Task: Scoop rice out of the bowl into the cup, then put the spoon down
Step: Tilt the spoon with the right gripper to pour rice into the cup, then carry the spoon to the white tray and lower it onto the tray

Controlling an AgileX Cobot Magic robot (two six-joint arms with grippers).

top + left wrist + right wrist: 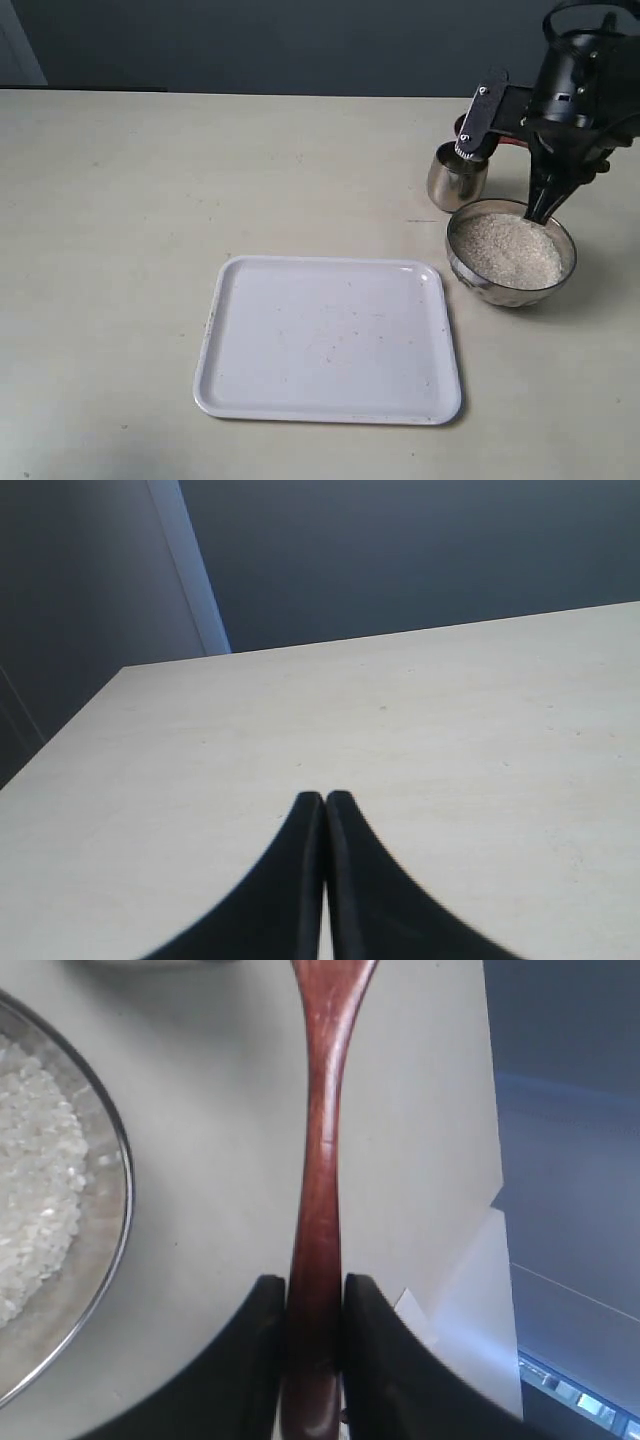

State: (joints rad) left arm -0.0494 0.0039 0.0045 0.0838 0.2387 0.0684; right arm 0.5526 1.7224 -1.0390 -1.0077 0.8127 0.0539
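We see the table (120,200) from high up in the exterior view, set well back and tilted down, with the tray (330,340) toward 6 o'clock and the bowl (497,293) at 3 o'clock. Our left wrist view sits low and close over the bare table, facing past the left gripper (324,798) to a dark wall (400,550). Our right wrist view looks steeply down, very near, along the spoon (318,1160) in the right gripper (314,1282); it shares the bowl's rim with the exterior view.
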